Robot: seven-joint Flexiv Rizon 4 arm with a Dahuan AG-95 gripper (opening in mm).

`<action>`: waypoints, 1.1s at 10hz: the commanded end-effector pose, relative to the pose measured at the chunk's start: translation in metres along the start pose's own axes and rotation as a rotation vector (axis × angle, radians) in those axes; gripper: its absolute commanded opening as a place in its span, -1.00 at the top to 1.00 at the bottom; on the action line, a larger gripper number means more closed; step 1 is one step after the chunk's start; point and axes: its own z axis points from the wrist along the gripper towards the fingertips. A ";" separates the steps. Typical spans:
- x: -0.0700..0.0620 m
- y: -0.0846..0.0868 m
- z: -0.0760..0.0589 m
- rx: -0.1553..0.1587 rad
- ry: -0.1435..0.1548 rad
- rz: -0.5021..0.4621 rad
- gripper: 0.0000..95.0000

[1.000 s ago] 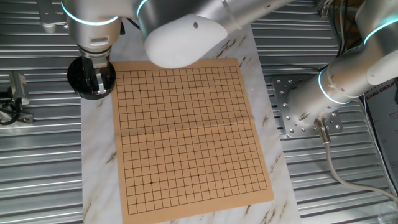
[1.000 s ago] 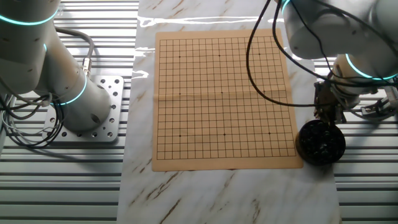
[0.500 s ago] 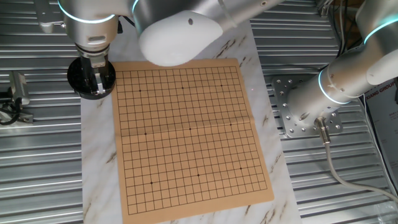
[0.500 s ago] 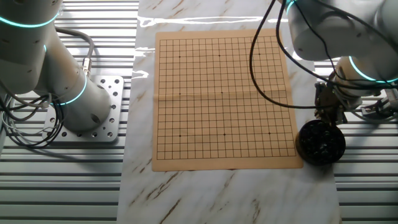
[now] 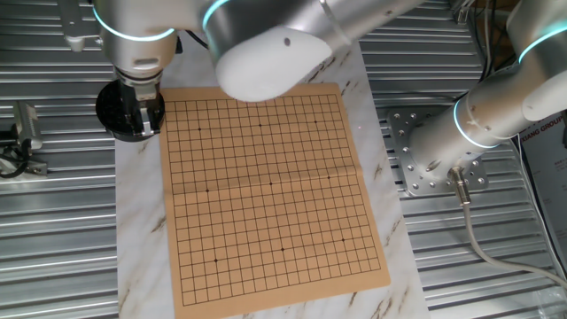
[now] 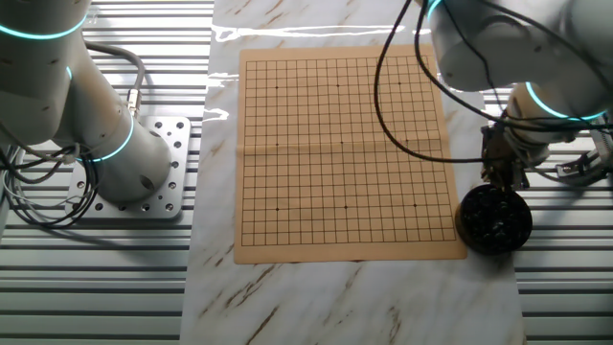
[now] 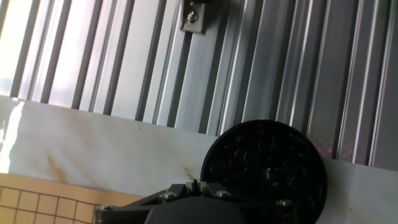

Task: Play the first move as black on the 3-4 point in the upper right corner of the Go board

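Observation:
The tan board [image 5: 266, 177] [image 6: 340, 153] lies flat on a marble slab [image 6: 287, 297], and no stone shows on its grid. A round black bowl [image 5: 117, 111] [image 6: 493, 220] [image 7: 264, 165] full of black stones stands just off one board corner. My gripper [image 5: 142, 113] [image 6: 505, 174] [image 7: 195, 185] hangs over the bowl's board-side rim. Its fingertips [image 7: 189, 186] stand almost together, and a small dark piece that looks like a black stone is pinched between them. A corner of the board [image 7: 37, 199] shows at the lower left of the hand view.
A second robot arm [image 5: 483, 115] [image 6: 96, 125] stands on a bolted metal plate [image 5: 416, 159] beside the slab, opposite the bowl. Ribbed metal tabletop [image 7: 267, 62] surrounds the slab. A small clamp fixture [image 5: 25, 128] and cables lie near the bowl's side.
The arm's big white link has shifted slightly toward the board. The gripper has stayed at about the same height over the bowl and barely moved sideways.

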 end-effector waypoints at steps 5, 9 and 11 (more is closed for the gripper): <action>0.014 0.012 -0.005 0.019 -0.001 0.024 1.00; 0.020 0.027 -0.004 0.031 -0.010 0.057 1.00; 0.021 0.035 -0.008 0.033 -0.006 0.074 1.00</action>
